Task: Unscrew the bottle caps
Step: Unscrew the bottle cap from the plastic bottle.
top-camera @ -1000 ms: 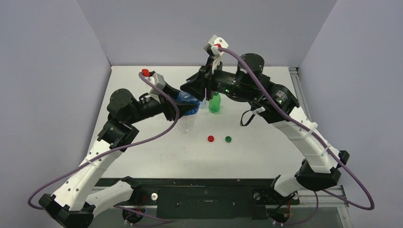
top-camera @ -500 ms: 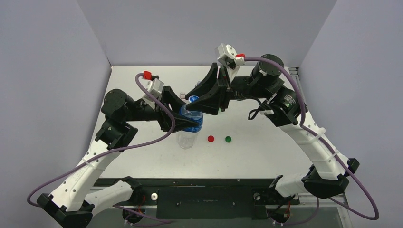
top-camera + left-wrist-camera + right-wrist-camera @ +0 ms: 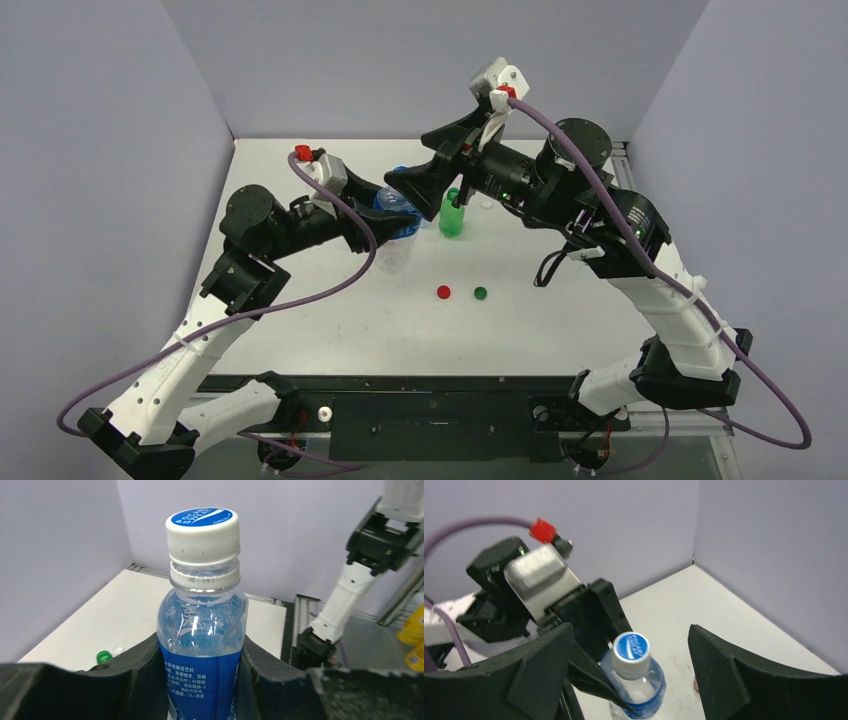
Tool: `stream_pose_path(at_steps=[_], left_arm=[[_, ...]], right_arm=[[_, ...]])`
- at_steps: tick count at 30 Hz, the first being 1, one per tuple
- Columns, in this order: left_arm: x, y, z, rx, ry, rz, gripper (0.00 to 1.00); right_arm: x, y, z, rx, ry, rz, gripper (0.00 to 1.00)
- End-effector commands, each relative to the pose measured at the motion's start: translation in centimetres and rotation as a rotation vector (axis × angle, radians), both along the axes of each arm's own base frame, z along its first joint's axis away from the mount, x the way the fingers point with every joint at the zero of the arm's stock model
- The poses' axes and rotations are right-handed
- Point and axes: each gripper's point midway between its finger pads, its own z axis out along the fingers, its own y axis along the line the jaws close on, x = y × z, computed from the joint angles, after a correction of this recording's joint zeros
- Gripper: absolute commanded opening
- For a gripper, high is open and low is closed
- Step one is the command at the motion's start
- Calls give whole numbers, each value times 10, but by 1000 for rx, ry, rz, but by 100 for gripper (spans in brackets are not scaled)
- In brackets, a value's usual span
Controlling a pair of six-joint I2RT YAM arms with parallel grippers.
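The left gripper (image 3: 200, 690) has its jaws clamped on the body of the blue-label bottle (image 3: 202, 625) toward the surface's far edge, with the white-and-blue cap (image 3: 202, 530) screwed on. The right gripper (image 3: 631, 635) hangs over it, jaws spread wide, holding nothing. If they close off-centre, the cap may slip, or the bottle may twist in the left grip.
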Motion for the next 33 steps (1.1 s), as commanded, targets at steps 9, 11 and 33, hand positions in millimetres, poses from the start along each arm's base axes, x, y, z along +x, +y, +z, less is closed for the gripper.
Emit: stream_pose_path(at_steps=[9, 11, 33], left_arm=[[33, 18, 3, 7, -59, 229, 7], [34, 19, 2, 9, -62, 232, 7], [19, 10, -8, 29, -52, 128, 7]], right_arm=[[48, 2, -6, -98, 35, -417, 80], [47, 7, -5, -90, 40, -400, 76], [14, 9, 1, -35, 6, 48, 0]])
